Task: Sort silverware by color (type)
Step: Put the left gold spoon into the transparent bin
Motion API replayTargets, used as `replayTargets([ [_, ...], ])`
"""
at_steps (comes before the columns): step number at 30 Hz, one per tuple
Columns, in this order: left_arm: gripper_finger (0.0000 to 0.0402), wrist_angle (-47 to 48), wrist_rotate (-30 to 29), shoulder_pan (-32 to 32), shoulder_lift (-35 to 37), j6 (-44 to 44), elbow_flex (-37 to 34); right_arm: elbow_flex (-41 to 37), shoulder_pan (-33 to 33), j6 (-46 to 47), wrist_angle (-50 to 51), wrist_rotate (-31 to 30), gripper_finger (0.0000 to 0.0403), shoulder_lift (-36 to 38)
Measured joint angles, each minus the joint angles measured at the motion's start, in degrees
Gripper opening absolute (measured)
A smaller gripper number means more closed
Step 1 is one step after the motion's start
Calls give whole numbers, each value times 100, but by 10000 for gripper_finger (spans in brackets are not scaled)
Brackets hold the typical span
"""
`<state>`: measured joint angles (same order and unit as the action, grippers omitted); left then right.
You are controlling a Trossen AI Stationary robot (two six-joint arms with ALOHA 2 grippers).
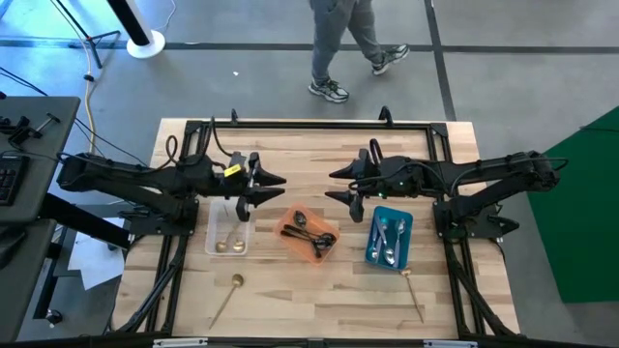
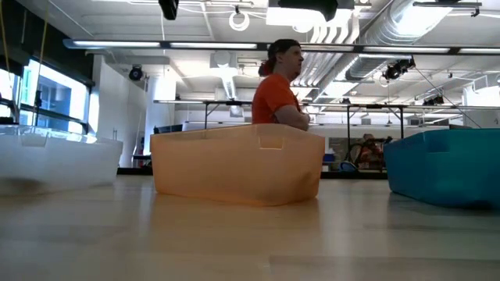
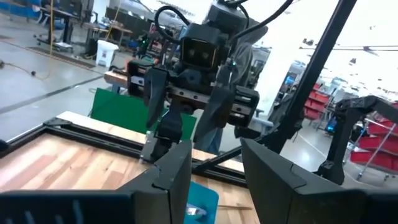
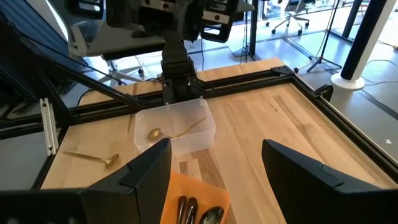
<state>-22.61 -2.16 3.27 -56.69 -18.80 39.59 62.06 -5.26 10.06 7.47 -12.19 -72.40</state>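
Three trays stand in a row on the table. The clear tray (image 1: 229,232) holds gold spoons (image 4: 163,132), the orange tray (image 1: 309,235) dark spoons (image 1: 314,237), and the blue tray (image 1: 390,240) silver spoons (image 1: 389,242). One gold spoon (image 1: 227,295) lies flat on the table in front of the clear tray. Another gold spoon (image 1: 412,290) lies near the blue tray's front corner. My left gripper (image 1: 280,188) hovers open above the clear tray's far end, nothing between its fingers (image 3: 177,177). My right gripper (image 1: 334,184) hovers open, facing it, behind the orange tray.
A black frame (image 1: 309,126) rims the table's far and side edges. A person (image 1: 343,48) walks on the floor beyond the far edge, and the low view shows a person in an orange shirt (image 2: 277,97) behind the trays. Bare wood (image 1: 319,300) lies along the near side.
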Motion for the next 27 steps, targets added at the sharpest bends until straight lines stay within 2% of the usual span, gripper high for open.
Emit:
replayTargets([
  [15, 133, 37, -144, 2, 2, 1186, -2, 0, 0, -110, -241, -2, 236, 0],
  [27, 133, 46, -148, 2, 2, 1156, -2, 0, 0, -110, -244, -2, 236, 0],
])
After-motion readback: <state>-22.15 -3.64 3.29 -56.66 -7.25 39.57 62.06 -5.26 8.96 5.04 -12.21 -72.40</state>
